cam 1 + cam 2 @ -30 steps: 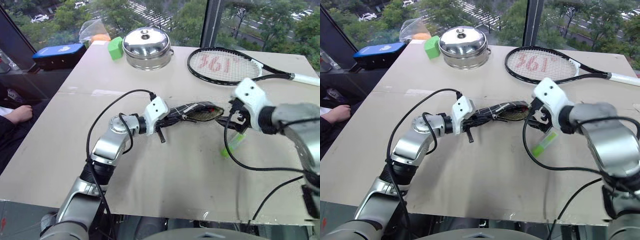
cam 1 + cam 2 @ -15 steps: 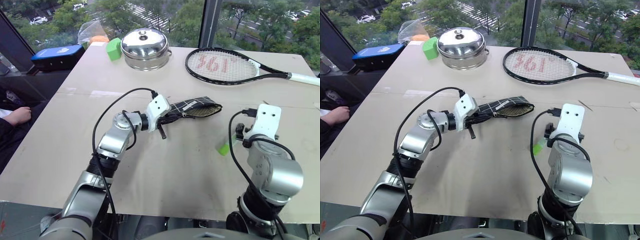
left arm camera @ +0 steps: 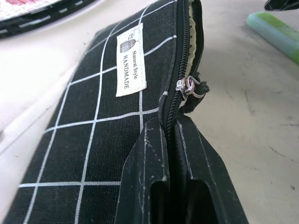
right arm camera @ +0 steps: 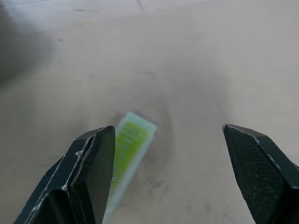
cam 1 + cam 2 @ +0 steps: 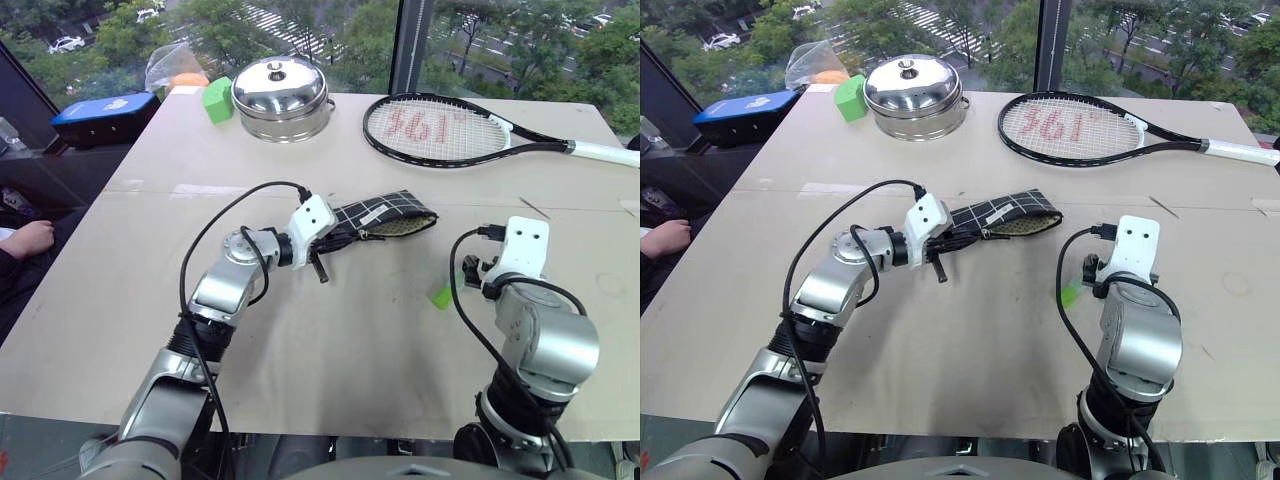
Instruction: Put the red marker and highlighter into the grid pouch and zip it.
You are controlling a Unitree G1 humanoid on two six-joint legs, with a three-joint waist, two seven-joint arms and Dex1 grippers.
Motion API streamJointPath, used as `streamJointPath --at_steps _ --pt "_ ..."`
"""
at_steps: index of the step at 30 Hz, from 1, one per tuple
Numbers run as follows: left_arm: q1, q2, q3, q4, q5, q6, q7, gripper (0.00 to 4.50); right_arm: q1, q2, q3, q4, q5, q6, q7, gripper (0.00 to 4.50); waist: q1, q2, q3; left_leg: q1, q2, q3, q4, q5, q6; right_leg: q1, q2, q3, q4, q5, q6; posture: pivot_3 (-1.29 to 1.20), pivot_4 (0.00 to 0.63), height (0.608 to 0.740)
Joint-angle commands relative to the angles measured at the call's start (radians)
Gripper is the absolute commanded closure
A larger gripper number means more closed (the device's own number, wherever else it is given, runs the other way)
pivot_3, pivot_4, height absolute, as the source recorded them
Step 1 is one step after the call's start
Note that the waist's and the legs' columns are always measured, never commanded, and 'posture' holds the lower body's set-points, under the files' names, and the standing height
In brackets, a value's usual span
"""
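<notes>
My left jaws (image 3: 173,140) clamp the pouch (image 3: 103,116) edge; right jaws (image 4: 173,154) wide over highlighter (image 4: 128,144) on worktop (image 5: 350,340).

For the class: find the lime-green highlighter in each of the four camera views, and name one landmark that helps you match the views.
Left eye view: highlighter lies on the table, just left of the right arm.
Right eye view: a small green tip beside that arm.
Left wrist view: green bar in the upper right corner, beyond the grid pouch.
Right wrist view: it lies ahead, beside one finger.
Shared landmark: the grid pouch, which appears in three views.
</notes>
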Motion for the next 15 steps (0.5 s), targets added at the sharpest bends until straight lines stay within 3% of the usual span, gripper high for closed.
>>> streamJointPath --at_steps 1,12,15 --pt "0.001 0.003 0.014 -0.041 -0.002 0.002 0.007 4.5 0.04 0.355 -0.087 -0.043 -0.023 0.006 0.045 0.79 0.0 0.0 0.0 0.0 0.0 0.0 0.0 0.0 0.0 0.0 0.0 0.0 0.0 0.0 0.0 0.0 0.15 0.74" --pt "0.008 -0.002 0.01 -0.052 -0.005 0.009 0.011 4.5 -0.057 0.372 -0.112 0.062 -0.204 0.006 0.214 0.79 0.0 0.0 0.0 0.0 0.0 0.0 0.0 0.0 0.0 0.0 0.0 0.0 0.0 0.0 0.0 0.0 0.15 0.74" --pt "0.01 -0.003 0.011 -0.057 -0.006 0.014 0.014 4.5 -0.099 0.264 -0.098 0.085 -0.2 0.006 0.319 0.79 -0.001 0.0 0.0 0.0 0.0 0.0 0.0 0.0 0.0 0.0 0.0 0.0 0.0 0.0 0.0 0.0 0.15 0.74"
